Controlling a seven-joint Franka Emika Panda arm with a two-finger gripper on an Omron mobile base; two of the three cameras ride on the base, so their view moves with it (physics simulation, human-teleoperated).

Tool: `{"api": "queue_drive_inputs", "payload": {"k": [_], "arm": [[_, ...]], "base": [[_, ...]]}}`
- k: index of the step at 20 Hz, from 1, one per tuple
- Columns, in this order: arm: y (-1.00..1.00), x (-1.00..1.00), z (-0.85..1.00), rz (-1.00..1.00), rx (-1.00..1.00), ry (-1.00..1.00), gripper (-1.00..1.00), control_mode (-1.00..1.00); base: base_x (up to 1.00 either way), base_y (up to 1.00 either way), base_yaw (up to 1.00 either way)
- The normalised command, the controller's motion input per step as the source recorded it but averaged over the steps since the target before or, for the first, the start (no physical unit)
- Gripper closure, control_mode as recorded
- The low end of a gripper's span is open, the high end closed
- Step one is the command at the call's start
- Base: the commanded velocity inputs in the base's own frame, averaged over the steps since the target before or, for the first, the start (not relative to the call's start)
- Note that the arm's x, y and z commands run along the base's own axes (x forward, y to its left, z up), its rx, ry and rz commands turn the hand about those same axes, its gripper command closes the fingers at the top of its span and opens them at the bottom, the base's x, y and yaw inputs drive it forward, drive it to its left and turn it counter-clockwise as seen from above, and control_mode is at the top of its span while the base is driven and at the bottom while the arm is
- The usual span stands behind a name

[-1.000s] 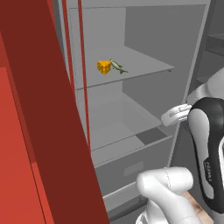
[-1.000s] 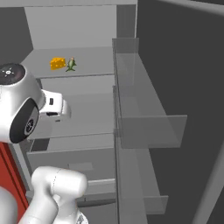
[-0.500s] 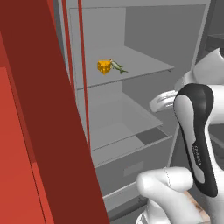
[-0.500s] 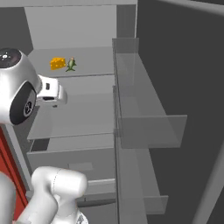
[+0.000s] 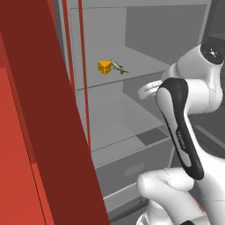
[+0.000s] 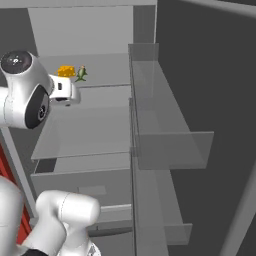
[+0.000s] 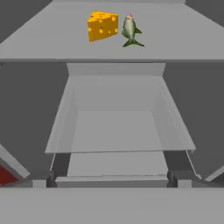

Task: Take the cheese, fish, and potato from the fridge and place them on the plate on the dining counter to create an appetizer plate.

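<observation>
- Left base view: fridge (image 5: 145, 26) stands open, red panelling (image 5: 35, 132) fills the left of frame. Cheese (image 5: 104, 67) and fish (image 5: 117, 67) lie upper centre on the upper shelf (image 5: 145, 66), near its front edge and just beside each other, fish to the right. I can't tell if they touch. Arm rises lower right, with its wrist right of centre and below shelf height.
- Right base view: same pair upper left, cheese (image 6: 66, 71) left of fish (image 6: 81, 73). The hand (image 6: 64, 92) sits just under them in the frame, low of the shelf, nothing in it. Open fridge door (image 6: 170, 125) with clear bins fills the right half.
- Hand view: camera looks into the fridge interior. Cheese (image 7: 103, 26) and fish (image 7: 129, 30) sit at top centre on the upper shelf; lower shelf (image 7: 118, 127) takes the middle. Fingers (image 7: 173, 179) show as dark tips at the bottom corners, spread fully open, holding nothing.
- Potato: can't spot it on these shelves.
- Judgement: this is the approach for the first pick. The hand is aimed too low, so it needs to rise to shelf level before going in. Tight spacing means closing on one item may nudge the other.
</observation>
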Motion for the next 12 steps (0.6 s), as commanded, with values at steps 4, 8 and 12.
{"api": "queue_drive_inputs", "payload": {"k": [4, 8, 12], "arm": [[0.13, 0.65, 0.05, 0.00, 0.00, -0.10, -1.00, -1.00], [0.02, 0.40, 0.29, 0.00, 0.00, -0.01, -1.00, -1.00], [0.00, 0.35, 0.28, 0.00, 0.00, 0.00, -1.00, -1.00]], "base": [[0.00, 0.00, 0.00], [0.00, 0.00, 0.00], [0.00, 0.00, 0.00]]}}
